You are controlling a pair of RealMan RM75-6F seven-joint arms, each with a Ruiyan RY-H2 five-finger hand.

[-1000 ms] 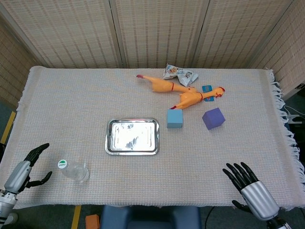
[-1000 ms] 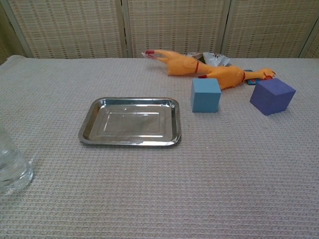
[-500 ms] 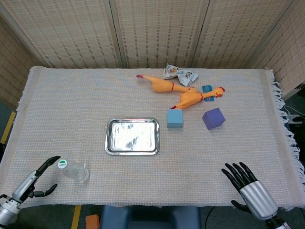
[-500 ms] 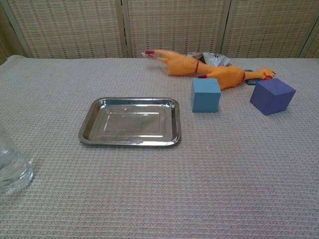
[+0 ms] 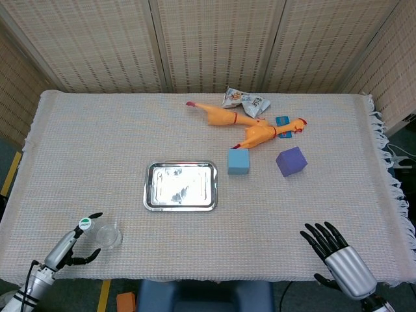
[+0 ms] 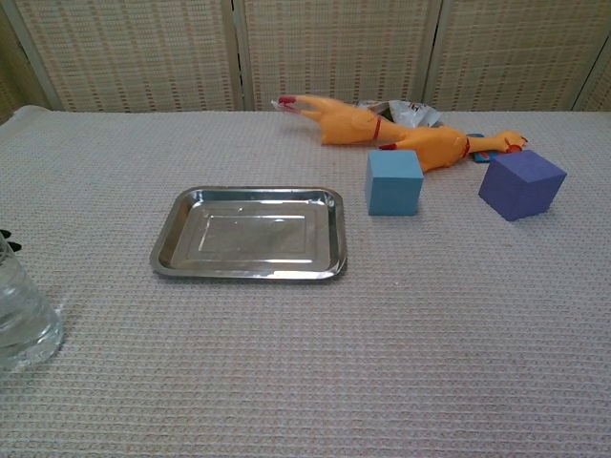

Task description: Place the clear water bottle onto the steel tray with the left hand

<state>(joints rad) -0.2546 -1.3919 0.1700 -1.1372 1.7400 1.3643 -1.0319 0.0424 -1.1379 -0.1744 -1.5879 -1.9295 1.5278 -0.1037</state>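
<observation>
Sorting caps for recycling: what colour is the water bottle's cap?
The cap on the clear water bottle is green and white, best seen in the head view.

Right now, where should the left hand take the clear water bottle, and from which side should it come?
Probably around the body, below the cap. The clear water bottle stands upright near the table's front-left edge, with its round wall free all around. The left hand is already at its left, fingers apart, so it should come from that side and wrap the wall. The steel tray lies further right and back.
</observation>
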